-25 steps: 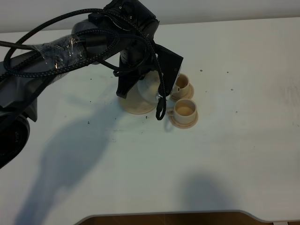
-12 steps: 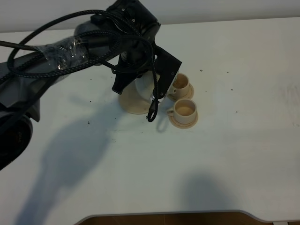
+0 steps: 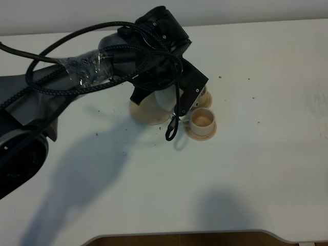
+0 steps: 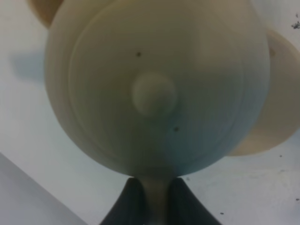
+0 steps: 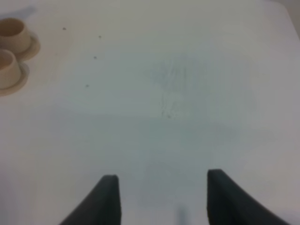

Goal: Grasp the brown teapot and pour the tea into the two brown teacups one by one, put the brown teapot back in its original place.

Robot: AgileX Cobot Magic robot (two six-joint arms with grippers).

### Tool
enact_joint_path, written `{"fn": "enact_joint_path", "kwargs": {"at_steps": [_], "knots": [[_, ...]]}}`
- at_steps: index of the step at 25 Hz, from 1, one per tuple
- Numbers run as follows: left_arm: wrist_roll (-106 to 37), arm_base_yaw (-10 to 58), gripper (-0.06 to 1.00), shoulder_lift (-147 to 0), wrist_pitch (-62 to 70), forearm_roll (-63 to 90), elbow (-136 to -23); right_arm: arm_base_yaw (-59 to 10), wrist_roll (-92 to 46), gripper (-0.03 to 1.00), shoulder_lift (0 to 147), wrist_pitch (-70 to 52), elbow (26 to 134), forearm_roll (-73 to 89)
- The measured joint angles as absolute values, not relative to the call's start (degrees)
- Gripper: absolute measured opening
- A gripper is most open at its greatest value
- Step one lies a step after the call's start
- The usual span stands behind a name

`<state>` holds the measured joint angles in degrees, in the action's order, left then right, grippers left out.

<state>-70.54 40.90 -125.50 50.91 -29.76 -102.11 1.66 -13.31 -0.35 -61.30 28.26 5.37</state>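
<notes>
- Evidently, within the last second the left arm swung toward the cups: the far teacup, plainly visible before, was now mostly hidden under the wrist. The near teacup stayed in the open.
- The brown teapot was carried along, off-centre from its large saucer; I judged the first pour was close.
- The left gripper had its fingers pinched on the pot's loop handle.
- The right gripper hung with fingers spread, holding nothing, over the bare table, well apart from the cups.
</notes>
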Motion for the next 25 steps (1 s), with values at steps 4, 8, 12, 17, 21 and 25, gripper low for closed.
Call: {"fn": "enact_joint_path", "kwargs": {"at_steps": [4,8,12,17,21,25], "knots": [[-70.5,42.1,0.11,-125.6,51.2,-32.5,-102.1,1.7,-13.3,0.44,-0.4,-61.3,28.3,5.4],[-70.5,43.1,0.11,-125.6,51.3,-33.4,-102.1,1.7,-13.3,0.44,-0.4,-61.3,28.3,5.4],[-70.5,43.8,0.11,-125.6,51.3,-34.7,-102.1,1.7,-13.3,0.44,-0.4,-61.3,28.3,5.4],[-70.5,44.7,0.11,-125.7,51.3,-37.9,-102.1,1.7,-13.3,0.44,-0.4,-61.3,28.3,5.4],[-70.5,45.0,0.11,-125.7,51.3,-38.8,-102.1,1.7,-13.3,0.44,-0.4,-61.3,28.3,5.4],[-70.6,45.1,0.11,-125.7,51.3,-39.1,-102.1,1.7,-13.3,0.44,-0.4,-61.3,28.3,5.4]]}}
